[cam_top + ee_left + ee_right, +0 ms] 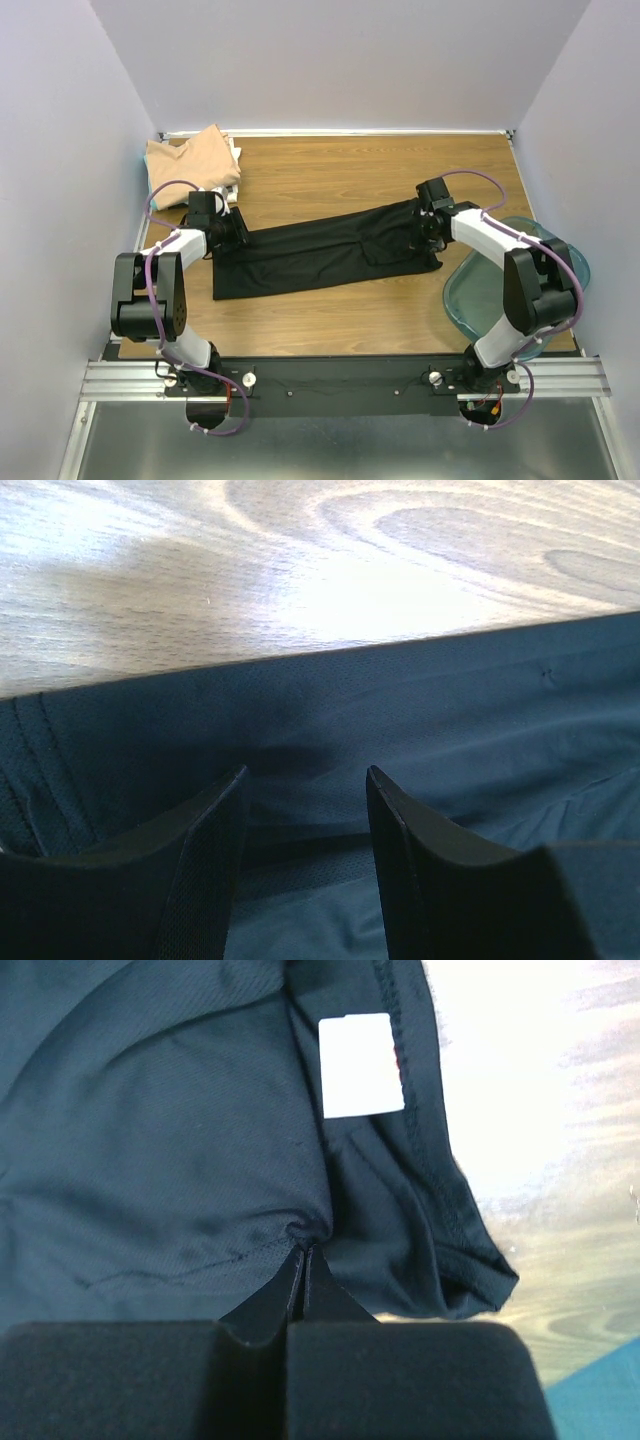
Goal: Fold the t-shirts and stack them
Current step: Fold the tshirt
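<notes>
At the far left corner of the pale wood-grain surface (330,170), a tan soft-cloth t-shirt (195,160) lies folded on paler cloth. It is just beyond the left gripper (232,228).

That gripper sits over the left end of the plain black soft-cloth t-shirt (320,250). Its jaws stand half open with the fingers (190,865) low over the fabric, near the cloth's far edge, and they grasp nothing.

The black shirt lies as a long band across the middle of the surface. Its long axis runs left to right and climbs slightly away from the bases toward the right. Each arm has one end of this band, so neither has to reach across.

At the right end, the right gripper (432,225) is closed tight on a small pinch of black cloth, just short of the small white tag (360,1065) near the hem. The clear teal plastic bin (560,262) sits to its right at the right edge, apart from the shirt.

The next fold likely depends on the left jaws closing on their end so that both ends can move together.
</notes>
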`<state>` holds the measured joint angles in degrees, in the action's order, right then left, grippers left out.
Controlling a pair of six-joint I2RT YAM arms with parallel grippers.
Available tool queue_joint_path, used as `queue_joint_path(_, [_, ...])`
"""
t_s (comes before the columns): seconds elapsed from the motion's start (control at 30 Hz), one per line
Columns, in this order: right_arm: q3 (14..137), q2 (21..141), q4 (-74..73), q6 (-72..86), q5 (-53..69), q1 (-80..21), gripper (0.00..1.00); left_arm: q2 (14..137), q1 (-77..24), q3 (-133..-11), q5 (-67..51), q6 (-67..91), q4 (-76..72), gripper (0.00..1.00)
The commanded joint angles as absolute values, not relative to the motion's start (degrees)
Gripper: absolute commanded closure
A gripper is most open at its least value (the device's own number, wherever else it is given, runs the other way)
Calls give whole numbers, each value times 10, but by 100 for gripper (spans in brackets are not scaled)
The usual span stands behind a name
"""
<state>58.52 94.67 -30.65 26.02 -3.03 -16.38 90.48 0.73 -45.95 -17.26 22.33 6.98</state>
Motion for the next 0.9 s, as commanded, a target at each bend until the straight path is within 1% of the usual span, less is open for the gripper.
queue_joint_path(0.0, [573,914,-340,268,-5,-160,99,920,6,-465,-180,214,73,42])
queue_joint_path(0.13, [565,906,-354,276,-4,-160,100,925,5,-468,-180,213,74,43])
queue_joint_path(0.27, [559,907,-362,282,25,-160,100,930,6,-472,-180,211,74,43])
queue_joint_path(0.57, [548,909,-372,291,25,-160,100,938,5,-478,-180,208,74,42])
queue_joint_path(0.63, [552,910,-374,291,26,-159,97,937,6,-479,-179,209,76,43])
queue_joint_path(0.67, [559,911,-374,291,29,-159,91,936,6,-481,-178,208,77,43])
queue_joint_path(0.7, [563,911,-376,291,29,-160,73,932,6,-483,-178,208,80,43])
queue_joint_path(0.73, [569,910,-381,291,30,-159,63,928,7,-483,-176,208,81,42])
queue_joint_path(0.83, [602,902,-398,290,31,-160,44,908,5,-490,-164,208,90,43])
queue_joint_path(0.87, [611,898,-410,287,33,-160,42,903,6,-497,-163,207,96,43])
